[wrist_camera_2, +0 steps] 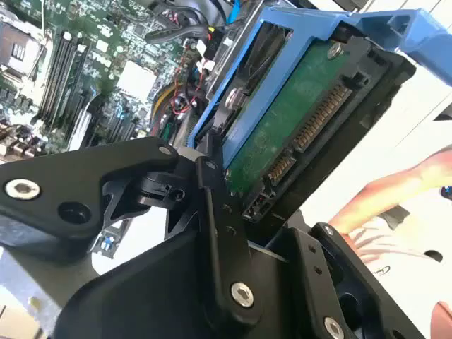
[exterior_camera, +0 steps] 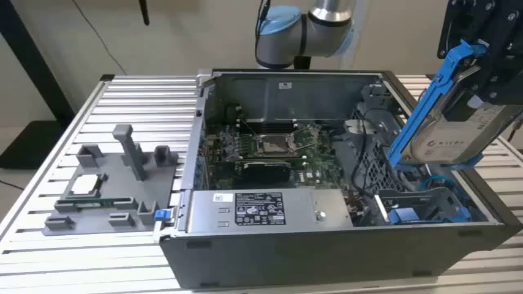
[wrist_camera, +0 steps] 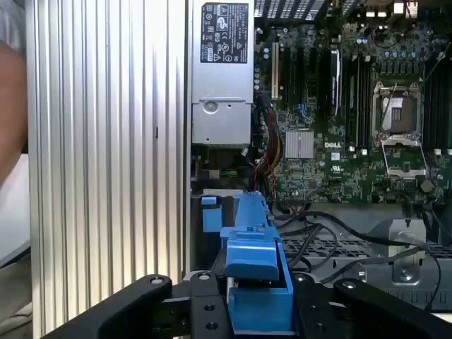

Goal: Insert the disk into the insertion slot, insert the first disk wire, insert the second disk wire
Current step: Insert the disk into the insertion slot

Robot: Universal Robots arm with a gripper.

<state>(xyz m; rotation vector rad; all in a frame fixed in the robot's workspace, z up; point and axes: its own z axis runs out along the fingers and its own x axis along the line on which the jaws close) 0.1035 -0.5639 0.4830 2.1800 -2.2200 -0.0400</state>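
Observation:
The disk (exterior_camera: pixel 445 138), silver-grey with a white label in a bright blue carrier, hangs tilted on edge above the open computer case's end at the exterior view's right. My gripper (exterior_camera: pixel 481 92) is shut on its upper part. In the second wrist view the disk's green circuit board and connectors (wrist_camera_2: pixel 296 127) face the camera between the black fingers (wrist_camera_2: pixel 215 233). The first wrist view shows the blue carrier (wrist_camera: pixel 254 265) clamped in the gripper (wrist_camera: pixel 258 314). Below the disk lies the insertion slot (exterior_camera: pixel 425 208), a grey bay with blue tabs. Loose black cables (wrist_camera: pixel 318 233) run beside it.
The open case holds a green motherboard (exterior_camera: pixel 274 147) and a grey power-supply box (exterior_camera: pixel 261 211) along its near wall. A grey fixture tray (exterior_camera: pixel 106 190) sits on the slatted metal table (exterior_camera: pixel 131 98). A person's hand (wrist_camera_2: pixel 395 198) shows beyond the disk.

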